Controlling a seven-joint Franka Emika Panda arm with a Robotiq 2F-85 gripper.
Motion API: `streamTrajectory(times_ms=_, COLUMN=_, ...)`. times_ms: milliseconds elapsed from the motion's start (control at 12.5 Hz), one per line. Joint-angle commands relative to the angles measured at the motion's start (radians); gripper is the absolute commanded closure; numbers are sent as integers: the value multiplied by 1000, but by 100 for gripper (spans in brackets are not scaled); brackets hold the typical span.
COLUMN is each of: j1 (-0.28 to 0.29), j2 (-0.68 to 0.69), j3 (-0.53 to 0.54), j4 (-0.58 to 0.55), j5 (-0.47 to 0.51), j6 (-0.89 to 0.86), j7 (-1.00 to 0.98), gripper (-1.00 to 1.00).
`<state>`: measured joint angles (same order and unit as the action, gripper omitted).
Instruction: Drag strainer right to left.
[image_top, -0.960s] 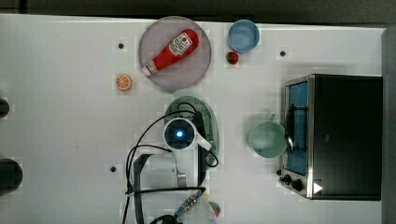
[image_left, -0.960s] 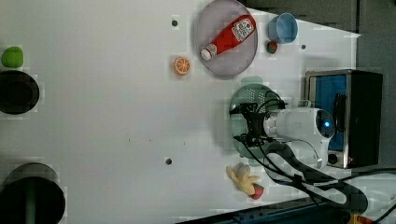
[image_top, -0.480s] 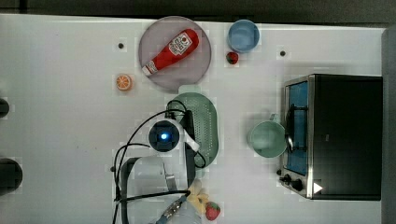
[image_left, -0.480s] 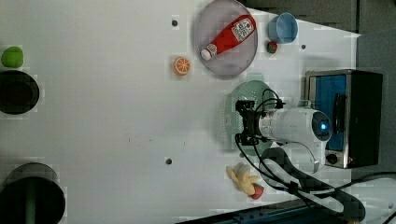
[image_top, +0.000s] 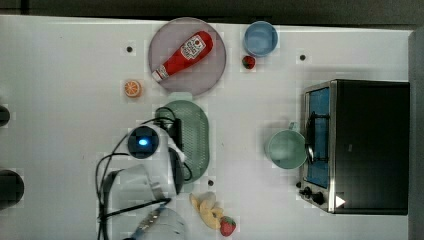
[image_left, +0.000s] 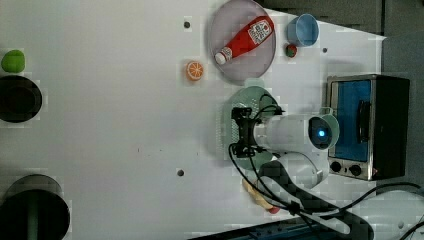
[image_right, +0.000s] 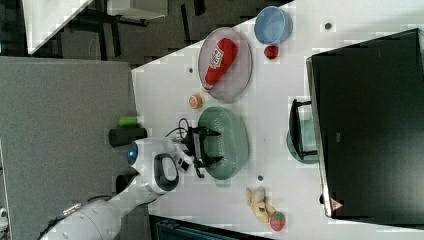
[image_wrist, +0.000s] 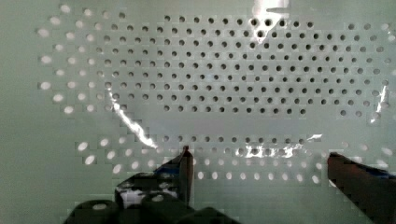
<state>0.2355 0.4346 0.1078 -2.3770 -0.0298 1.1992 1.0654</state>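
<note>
Top view gives me the strainer (image_top: 196, 137) lengthwise top-to-bottom, tab toward the plate (image_top: 212, 75); bare surface (image_top: 60, 125) on the top view's left; fingers (image_right: 212, 133) spread wide, holding nothing.

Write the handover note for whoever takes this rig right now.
Gripper: open, fingers down inside the strainer, holding nothing.
Strainer: mid-table in the top view, just below the plate with the ketchup bottle, left of the cup.
Done: strainer sits left of the cup and oven; it has travelled a short way toward the top view's left.
Left: keep dragging toward the top view's left if more travel is wanted, then lift out.
</note>
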Motion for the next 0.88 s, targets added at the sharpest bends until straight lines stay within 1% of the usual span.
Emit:
streamTrajectory(times_ms=80, j1=53, j2=21, j3=57, j4=61, j5=8, j6=-42, j7=141, gripper=-100)
streamTrajectory(times_ms=480, j1=141, j2=77, j3=61, j4=175, j5=12, j6=-98, j7=218, gripper=-100)
streamTrajectory(times_ms=880, j1=217, j2=125, j3=62, j4=259, j5=73, j6=-105, j7=256, gripper=-100)
